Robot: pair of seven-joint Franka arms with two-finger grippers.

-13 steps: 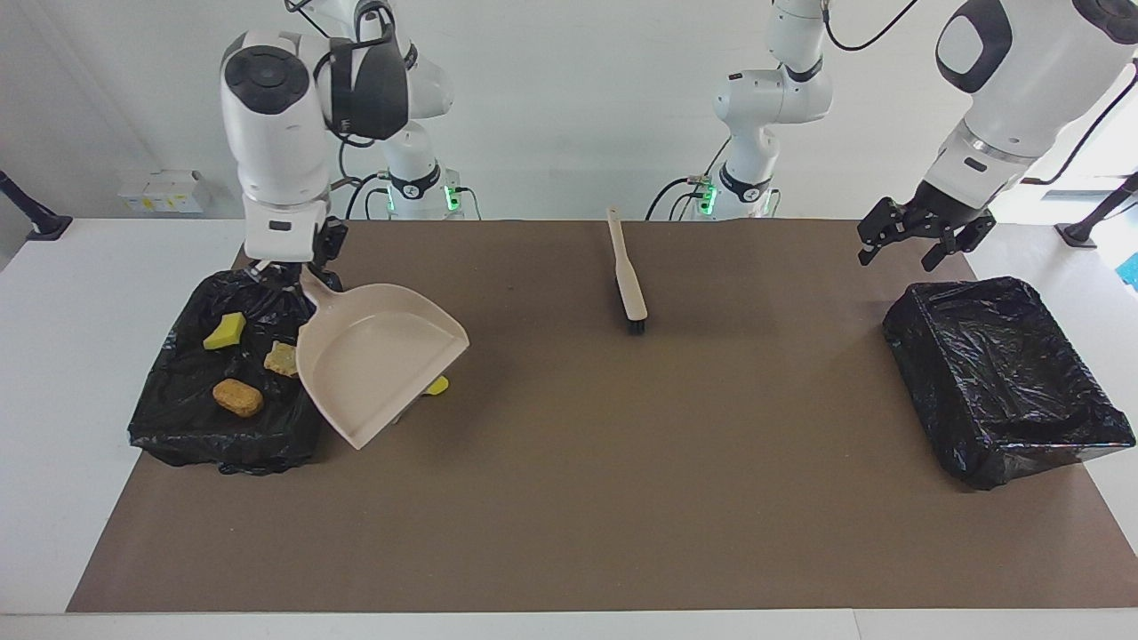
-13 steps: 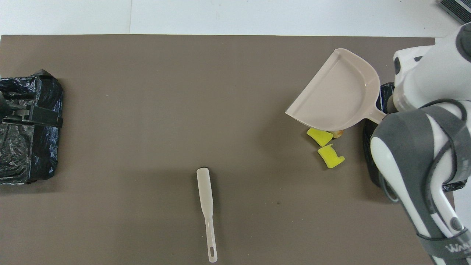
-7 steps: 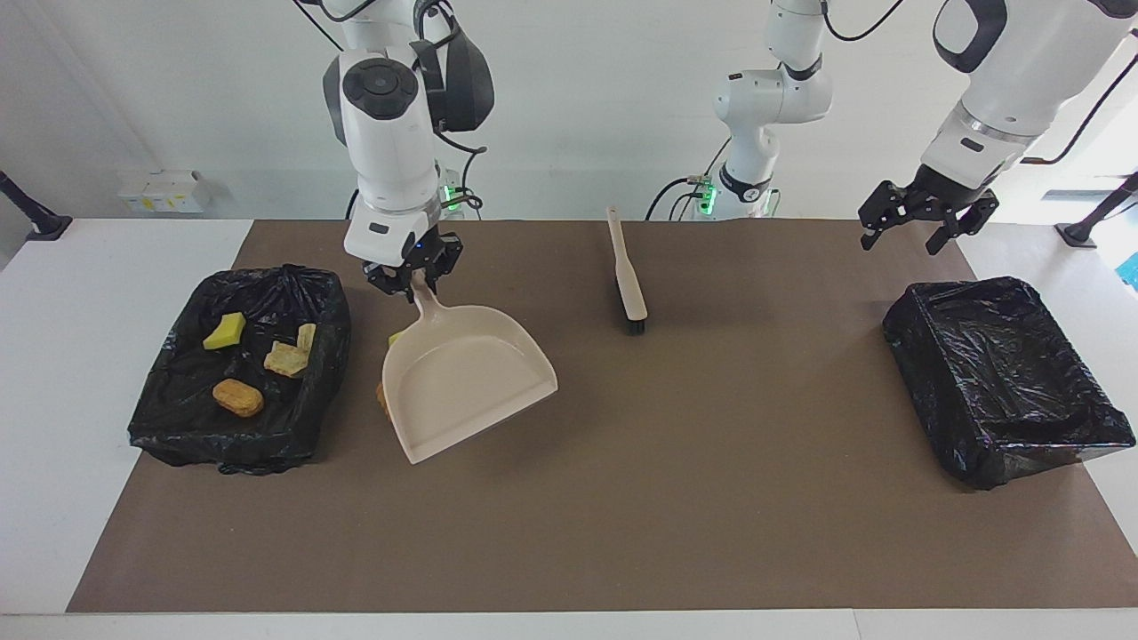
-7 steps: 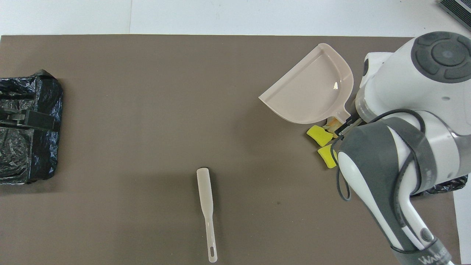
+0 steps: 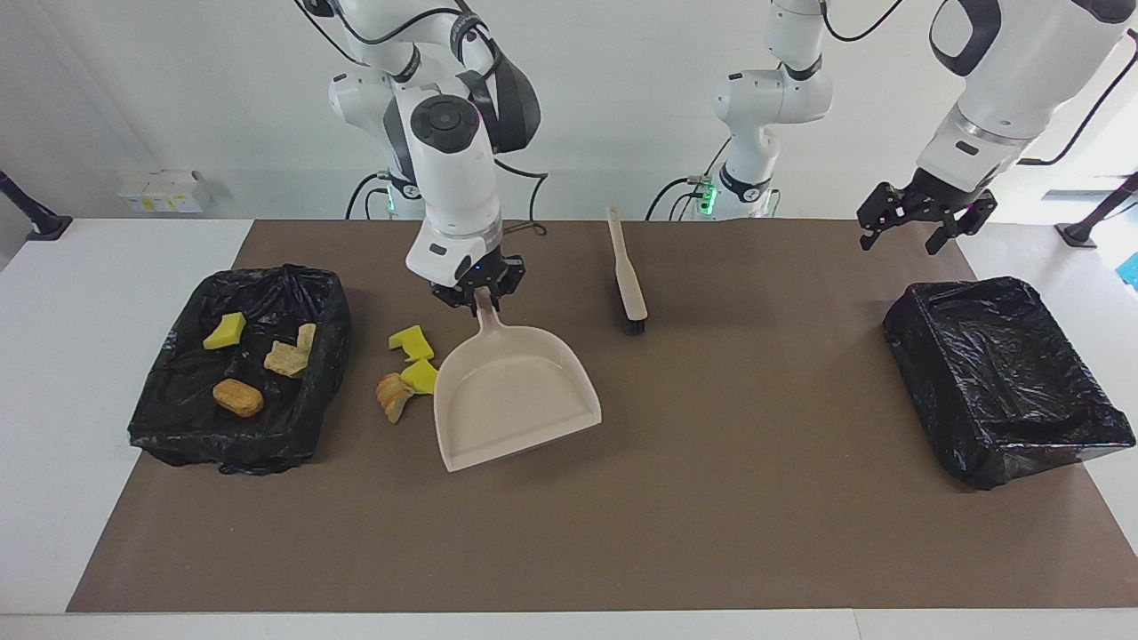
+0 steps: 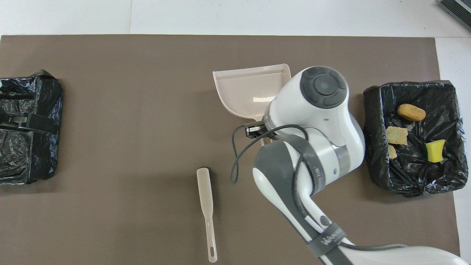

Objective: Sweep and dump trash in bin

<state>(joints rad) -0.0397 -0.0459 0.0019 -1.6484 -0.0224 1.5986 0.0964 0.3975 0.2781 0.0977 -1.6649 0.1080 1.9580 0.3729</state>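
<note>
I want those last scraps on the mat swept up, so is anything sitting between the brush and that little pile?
Yes. The dustpan, held at its handle by the right gripper, sits beside the trash pile, between it and the brush. The bin holding scraps is at the pile's other flank. The left gripper waits over the other bin.

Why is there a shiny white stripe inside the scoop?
Overhead view: lamp glare reflects off the dustpan, held in the right pincer. Facing view: only a faint sheen there, while the bin liner glints and bright window light glows past the left pincer.
</note>
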